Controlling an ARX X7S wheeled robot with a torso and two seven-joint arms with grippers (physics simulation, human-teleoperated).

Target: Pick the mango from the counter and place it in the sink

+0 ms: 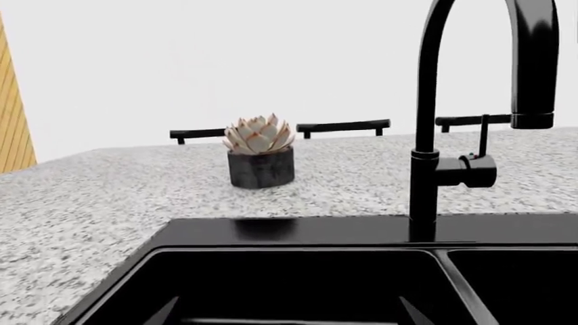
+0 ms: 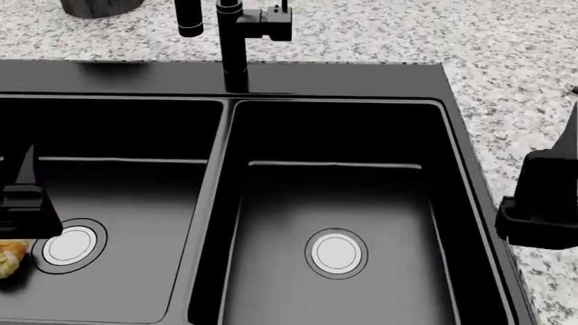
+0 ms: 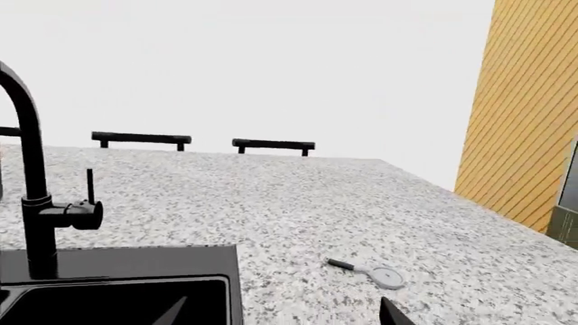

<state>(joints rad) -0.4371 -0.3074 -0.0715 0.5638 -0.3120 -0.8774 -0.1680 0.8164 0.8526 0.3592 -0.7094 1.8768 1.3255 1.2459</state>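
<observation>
The mango is out of view in every frame. The black double-basin sink (image 2: 226, 169) fills the head view, set in the speckled granite counter (image 2: 505, 68). My left gripper (image 2: 23, 203) hangs over the left basin; in its wrist view (image 1: 289, 317) the fingertips (image 1: 165, 313) stand wide apart with nothing between them. My right gripper (image 2: 540, 203) hangs over the sink's right rim and the counter; in its wrist view (image 3: 284, 317) the fingertips (image 3: 394, 314) are also wide apart and empty.
A lumpy pale yellow-tan thing (image 2: 9, 258) lies in the left basin beside the drain (image 2: 70, 245). The black faucet (image 2: 237, 40) rises behind the divider. A potted succulent (image 1: 260, 154) stands on the counter behind the sink. A small round-headed tool (image 3: 372, 270) lies right of the sink.
</observation>
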